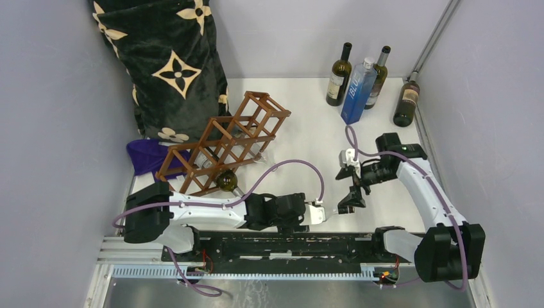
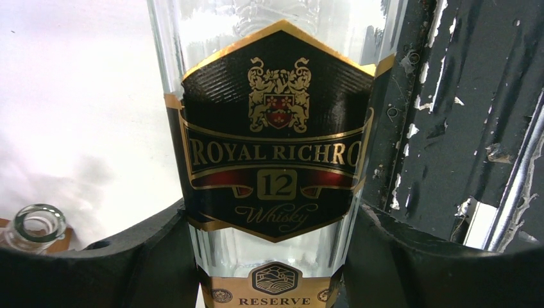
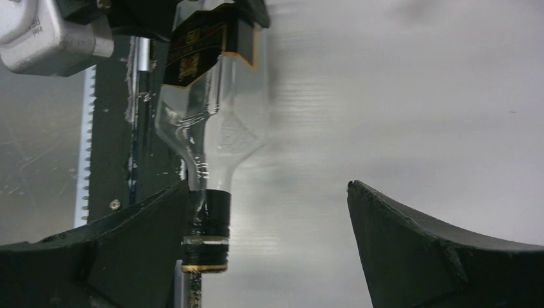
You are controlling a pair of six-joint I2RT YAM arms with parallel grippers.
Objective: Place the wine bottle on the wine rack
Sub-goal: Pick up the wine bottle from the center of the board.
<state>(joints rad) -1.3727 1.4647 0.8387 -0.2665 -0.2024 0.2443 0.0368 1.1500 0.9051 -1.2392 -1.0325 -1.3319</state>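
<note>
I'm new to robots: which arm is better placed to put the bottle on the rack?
Probably left: the left gripper clamps the bottle, and the rack stands on its side. The right gripper is open beside the neck.

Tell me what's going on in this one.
The left gripper is closed around the labelled body of a clear glass whisky bottle with a black-and-gold label, low near the arms' bases. The right gripper is wide open, with the bottle's black-capped neck close beside one finger but not gripped. The reddish-brown wooden open-frame rack sits further back and already holds a dark green bottle. The clear bottle is not on it yet.
</note>
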